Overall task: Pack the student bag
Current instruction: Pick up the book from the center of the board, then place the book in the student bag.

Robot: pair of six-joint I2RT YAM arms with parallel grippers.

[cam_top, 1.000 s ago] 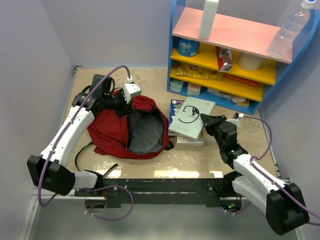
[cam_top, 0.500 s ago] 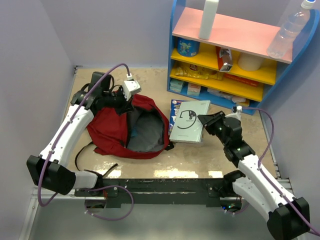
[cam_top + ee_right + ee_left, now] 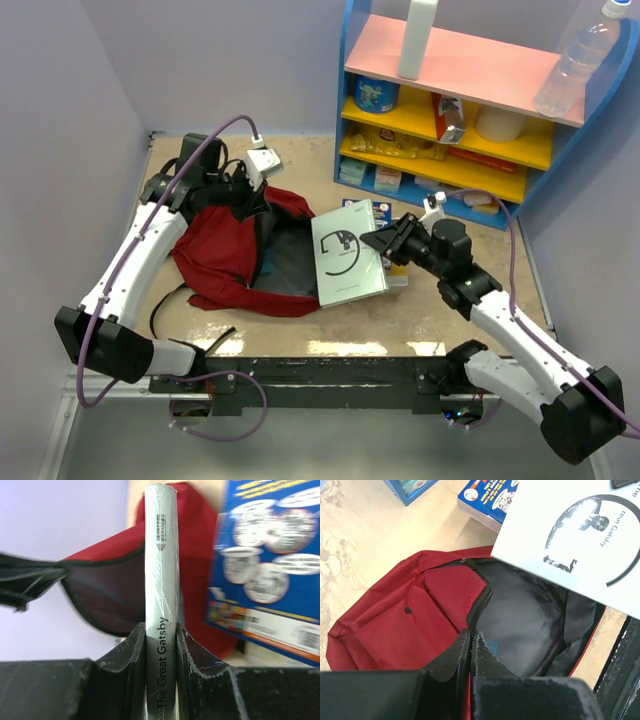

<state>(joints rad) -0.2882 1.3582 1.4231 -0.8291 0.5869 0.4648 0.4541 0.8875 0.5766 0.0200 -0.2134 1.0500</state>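
Snagging looks likeliest: right fingers (image 3: 380, 243) clamp the book (image 3: 345, 260) over the backpack (image 3: 225, 262), whose rim left fingers (image 3: 470, 647) pinch up; if it sags, the book's corner may catch.

Pale lilac walls (image 3: 250, 60) close the space at 9, 12 and 3 o'clock, under soft, even light. The tabletop (image 3: 300, 165) is beige and mottled, with a shine near its front edge. At 1 o'clock a blue shelf unit (image 3: 346, 80) stands against the back wall, with a pink top board (image 3: 480, 65) and yellow shelves (image 3: 520, 150) below. A white bottle (image 3: 418, 35) and a clear plastic bottle (image 3: 575, 65) stand on the pink board. A blue tub (image 3: 377, 95), packets and a white roll (image 3: 500, 123) sit on the yellow shelves. A black rail (image 3: 330, 370) runs across at 6 o'clock.
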